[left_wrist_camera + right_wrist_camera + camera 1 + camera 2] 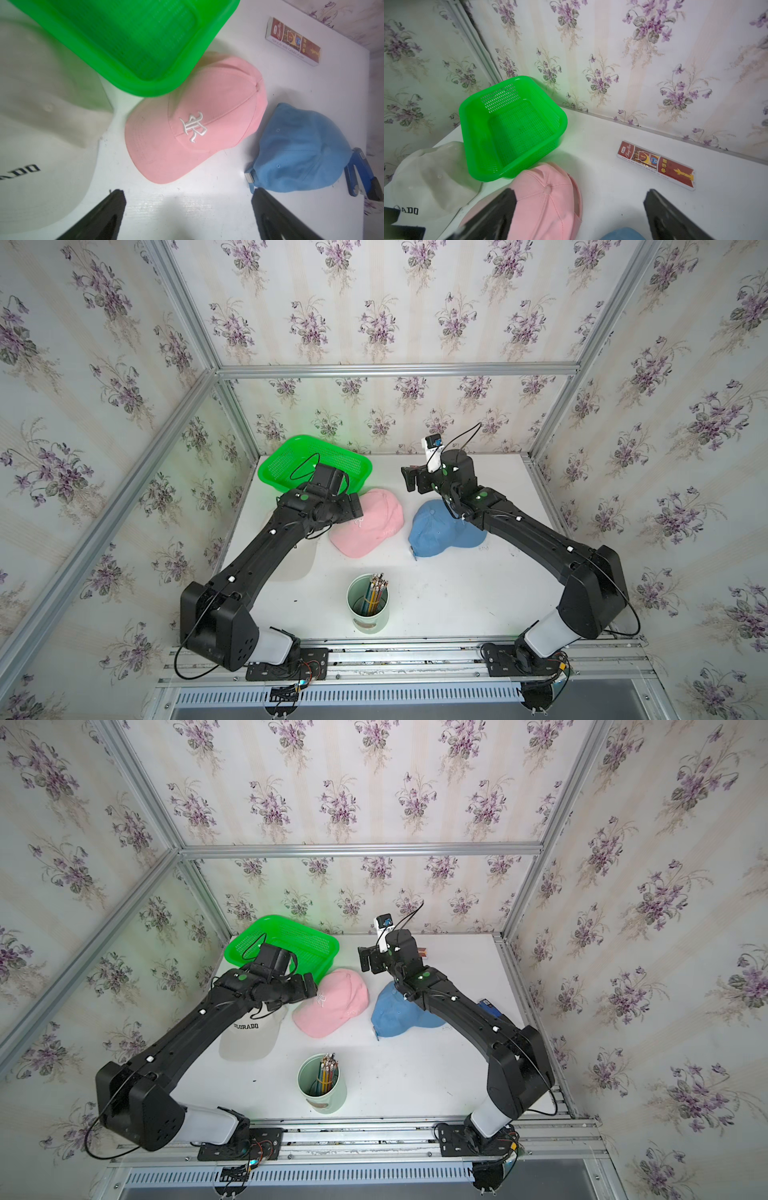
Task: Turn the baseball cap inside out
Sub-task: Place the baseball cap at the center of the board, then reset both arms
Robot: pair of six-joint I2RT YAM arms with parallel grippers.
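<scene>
Three caps lie across the middle of the white table. The pink cap is in the centre, crown up and brim toward the front. Its back sits close against the near corner of the green basket. The blue cap is just beside it on the right, with a narrow strip of table between them. The white cap lies near the left edge, under the left arm.

The left gripper hangs over the pink cap's left side, and the right gripper hovers behind the gap between the pink and blue caps. Each has its jaws spread wide with nothing between them, as the wrist views show. Open table lies at the front around the cup of pencils and in the back right corner.

A top view shows the white cap's lettering, while in the other the arm hides it but leaves the brim in view. The red carton near the back wall is plain in both wrist views but only a sliver behind the right wrist from above. A blue tool lies beside the blue cap, and what kind it is cannot be made out. In the right wrist view only a scrap of the blue cap shows at the frame's edge.
</scene>
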